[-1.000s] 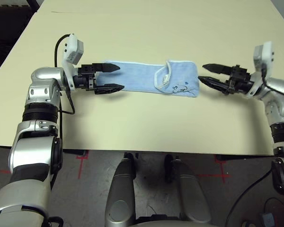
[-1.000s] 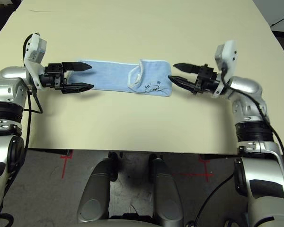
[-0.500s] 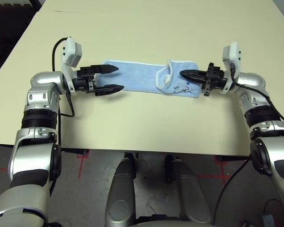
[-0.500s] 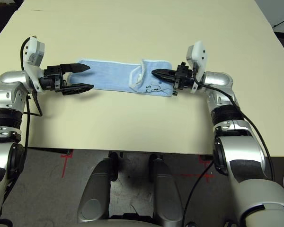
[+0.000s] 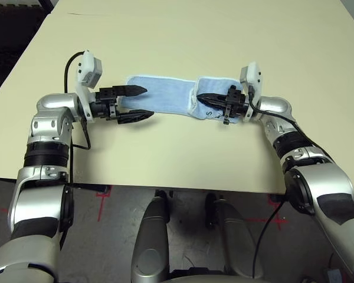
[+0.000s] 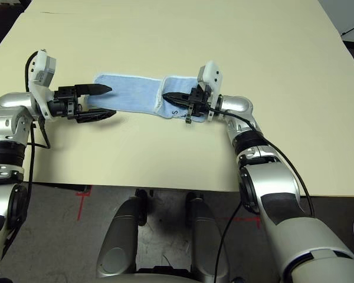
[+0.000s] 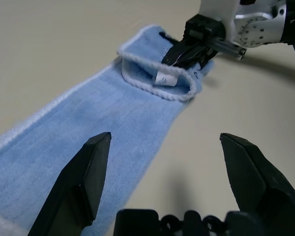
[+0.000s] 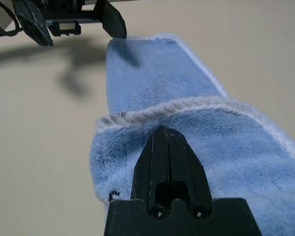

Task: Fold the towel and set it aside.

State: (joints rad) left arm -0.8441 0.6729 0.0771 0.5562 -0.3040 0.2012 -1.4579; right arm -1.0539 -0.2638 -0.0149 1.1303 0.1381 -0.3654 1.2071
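Observation:
The towel (image 5: 165, 94), a light-blue strip with white edging, lies flat across the table, its right end folded back over itself. My right gripper (image 5: 199, 97) is shut and its tip rests on top of that folded end, at the white edge of the flap (image 8: 152, 110). I see no cloth between its fingers (image 8: 167, 157). My left gripper (image 5: 147, 102) is open at the towel's left end. One of its fingers (image 7: 83, 172) hangs over the cloth and the other over bare table.
The cream table (image 5: 177, 159) stretches wide and bare beyond and in front of the towel. Its front edge runs just below my arms, with dark floor beneath.
My right gripper shut and swung left from beyond the towel's right end onto the folded end. The left gripper stayed open and shifted only slightly.

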